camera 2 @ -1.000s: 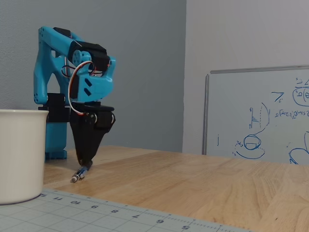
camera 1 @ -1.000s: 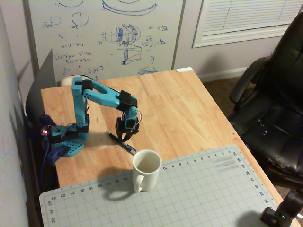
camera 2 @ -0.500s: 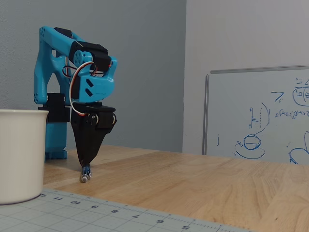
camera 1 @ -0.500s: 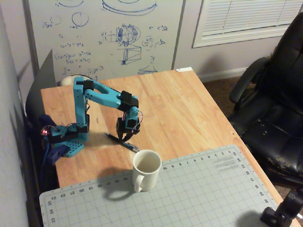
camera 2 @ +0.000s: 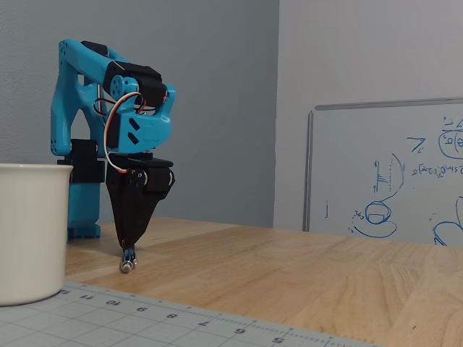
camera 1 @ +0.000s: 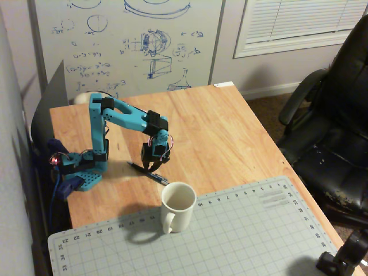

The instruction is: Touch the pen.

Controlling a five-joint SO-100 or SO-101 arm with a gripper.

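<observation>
Since one second ago: pen (camera 1: 148,172) swung round under the pincer (camera 1: 151,168), its light tip now facing the low camera instead of lying slantwise; almost no change in the last half second. Pincer (camera 2: 127,244) pointing straight down, black fingers closed to a narrow point, resting on the pen (camera 2: 128,259), not gripping it. Pen lying flat on the wooden desk (camera 1: 218,132), near the white mug (camera 1: 177,206), just beyond the grey cutting mat (camera 1: 230,236).
</observation>
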